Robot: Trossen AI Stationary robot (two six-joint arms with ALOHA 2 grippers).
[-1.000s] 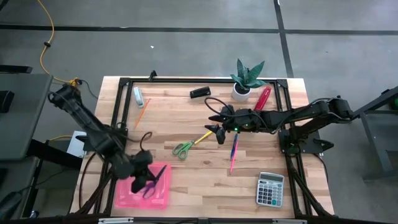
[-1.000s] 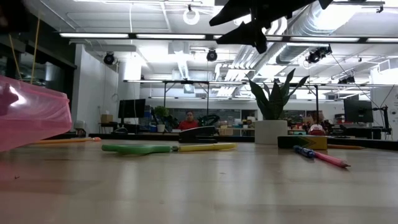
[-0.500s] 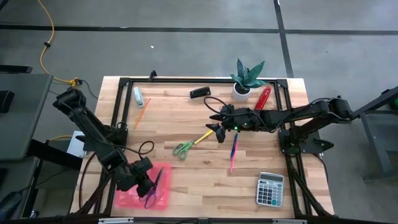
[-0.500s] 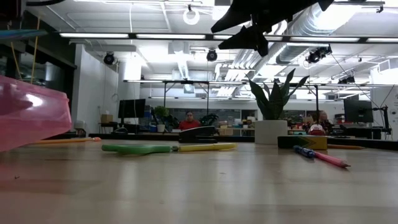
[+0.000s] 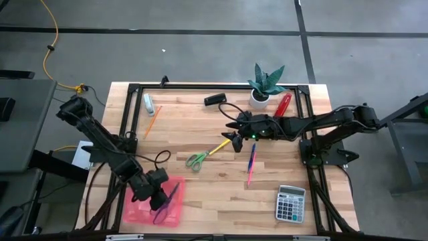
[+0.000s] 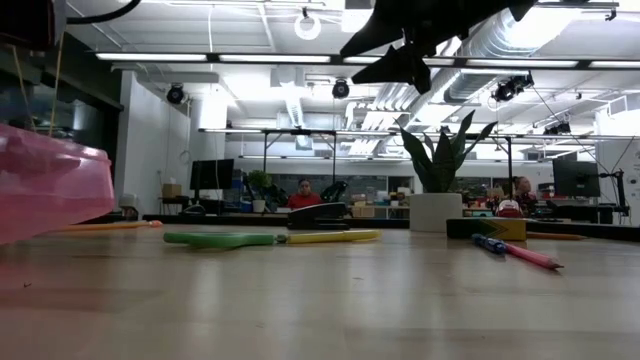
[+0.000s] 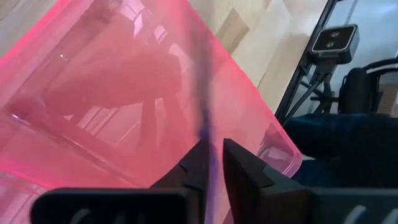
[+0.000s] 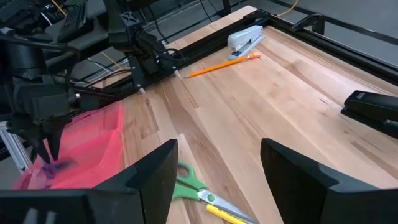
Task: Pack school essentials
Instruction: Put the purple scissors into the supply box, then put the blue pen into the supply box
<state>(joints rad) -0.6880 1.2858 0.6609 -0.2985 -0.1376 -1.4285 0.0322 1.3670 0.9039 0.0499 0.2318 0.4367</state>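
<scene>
Left pincer (image 5: pixel 160 199) hung over the pink tray (image 5: pixel 137 213) at the desk's (image 5: pixel 200 191) near left corner, fingers (image 7: pixel 198 167) closed on the purple scissors (image 5: pixel 165 201), whose handles pointed down into the tray. Right pincer (image 5: pixel 233 143) hovered above mid-desk, fingers (image 8: pixel 297 171) wide apart, nothing between them. Just beside it, on the desk, lay the green scissors (image 5: pixel 196 160) with a yellow pencil (image 5: pixel 218 148) touching them. A blue pencil (image 5: pixel 253 154) and a pink pencil (image 5: pixel 250 172) lay end to end nearer the desk's middle. An orange pencil (image 5: pixel 153 120) and a small light-blue stapler (image 5: pixel 148 103) sat at the far left. Calculator (image 5: pixel 291 203) at the near right corner.
</scene>
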